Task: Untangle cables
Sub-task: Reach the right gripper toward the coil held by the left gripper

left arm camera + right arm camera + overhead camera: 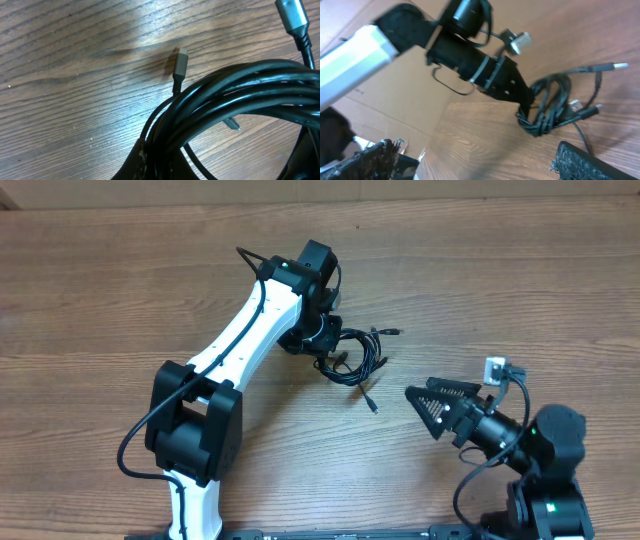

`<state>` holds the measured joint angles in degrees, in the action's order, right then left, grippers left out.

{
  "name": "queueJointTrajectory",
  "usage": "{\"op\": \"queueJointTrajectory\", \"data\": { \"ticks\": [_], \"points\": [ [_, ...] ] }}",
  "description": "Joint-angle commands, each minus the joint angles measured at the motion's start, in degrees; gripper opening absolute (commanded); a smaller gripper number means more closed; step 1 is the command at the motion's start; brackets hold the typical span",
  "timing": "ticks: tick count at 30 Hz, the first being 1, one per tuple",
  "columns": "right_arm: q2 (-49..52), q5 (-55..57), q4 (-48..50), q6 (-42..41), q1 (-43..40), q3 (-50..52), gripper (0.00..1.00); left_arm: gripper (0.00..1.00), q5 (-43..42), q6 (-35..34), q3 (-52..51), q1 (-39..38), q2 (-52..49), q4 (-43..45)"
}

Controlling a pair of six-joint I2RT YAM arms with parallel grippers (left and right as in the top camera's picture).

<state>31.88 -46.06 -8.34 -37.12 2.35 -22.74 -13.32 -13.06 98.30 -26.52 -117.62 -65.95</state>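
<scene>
The cables (pixel 362 356) hang as one tangled black bundle above the wooden table, right of centre. Plug ends stick out to the right (pixel 397 332) and toward the front (pixel 372 406). My left gripper (pixel 330 354) is at the bundle's left side, shut on it. In the left wrist view the coiled cables (pixel 240 87) run down between the dark fingers (pixel 137 162), and a grey plug (pixel 181 59) rests on the wood. My right gripper (pixel 428 406) is open and holds nothing, a short way right of and in front of the bundle. The right wrist view shows the cables (pixel 545 110) ahead of its fingers (pixel 585 162).
The white left arm (pixel 240 340) reaches diagonally across the table from its base (pixel 195 430). The right arm's base (pixel 545 480) stands at the front right. Cardboard (pixel 395 100) lies beyond the table's edge in the right wrist view.
</scene>
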Motion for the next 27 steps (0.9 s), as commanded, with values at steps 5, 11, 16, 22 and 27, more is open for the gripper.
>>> {"op": "queueJointTrajectory", "data": {
  "ticks": [5, 11, 16, 22, 27],
  "points": [
    [11.6, -0.2, 4.6, -3.7, 1.6, -1.1, 0.67, 0.04, -1.3, 3.8, 1.6, -0.3, 0.0, 0.2],
    [24.7, 0.0, 15.1, -5.6, 7.6, -1.1, 0.57, 0.04, -1.3, 9.0, 1.6, -2.3, 0.0, -0.2],
    [32.6, 2.7, 21.7, -9.6, 11.0, -1.1, 0.53, 0.04, -1.1, 11.2, 1.6, -4.4, 0.0, -0.2],
    [37.3, 3.7, 26.5, -11.7, 12.7, -1.1, 0.48, 0.04, 2.0, 11.8, 1.6, -6.5, 0.0, -0.3],
    [37.5, 7.9, 24.5, -15.6, 12.7, -1.1, 0.38, 0.04, 2.1, 11.8, 1.6, -7.4, 0.0, -0.3]
  ]
}}
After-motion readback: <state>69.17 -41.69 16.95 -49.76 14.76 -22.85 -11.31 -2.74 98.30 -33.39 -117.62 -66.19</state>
